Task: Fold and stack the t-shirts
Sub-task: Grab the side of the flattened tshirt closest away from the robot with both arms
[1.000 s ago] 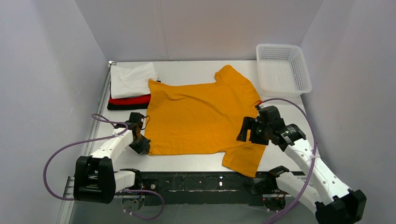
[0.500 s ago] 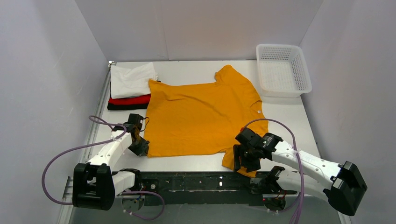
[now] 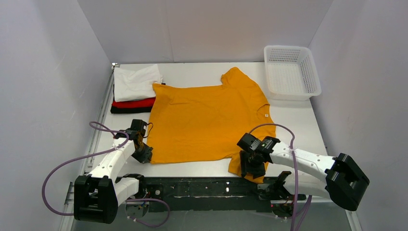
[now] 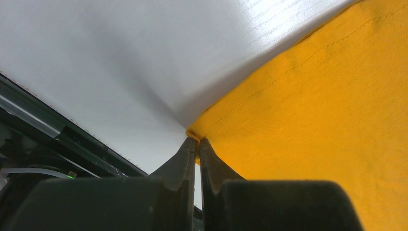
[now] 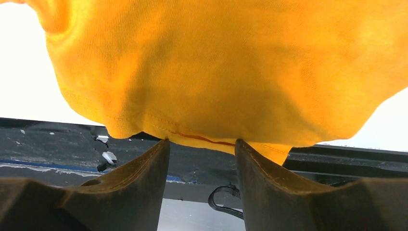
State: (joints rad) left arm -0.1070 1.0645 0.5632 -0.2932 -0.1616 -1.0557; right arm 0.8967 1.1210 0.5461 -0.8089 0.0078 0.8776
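Note:
The mustard-orange t-shirt (image 3: 207,120) lies spread flat on the table, neck to the right. My left gripper (image 3: 144,155) is shut on the shirt's near left hem corner (image 4: 196,132), at table level. My right gripper (image 3: 251,166) is open at the near sleeve (image 3: 248,166), which hangs over the table's front edge; its fingertips (image 5: 161,147) touch the sleeve hem (image 5: 202,137) from below. Folded white (image 3: 135,81), red (image 3: 133,103) and black (image 3: 126,110) shirts are stacked at the back left.
A white lattice basket (image 3: 291,72) stands at the back right corner. Grey walls close in the left, back and right. The dark front rail (image 3: 202,185) runs under the table edge between the arm bases.
My right arm swung down and toward the front, from beside the shirt's right edge to the near sleeve at the table edge. The left gripper shifted slightly, still on the hem corner.

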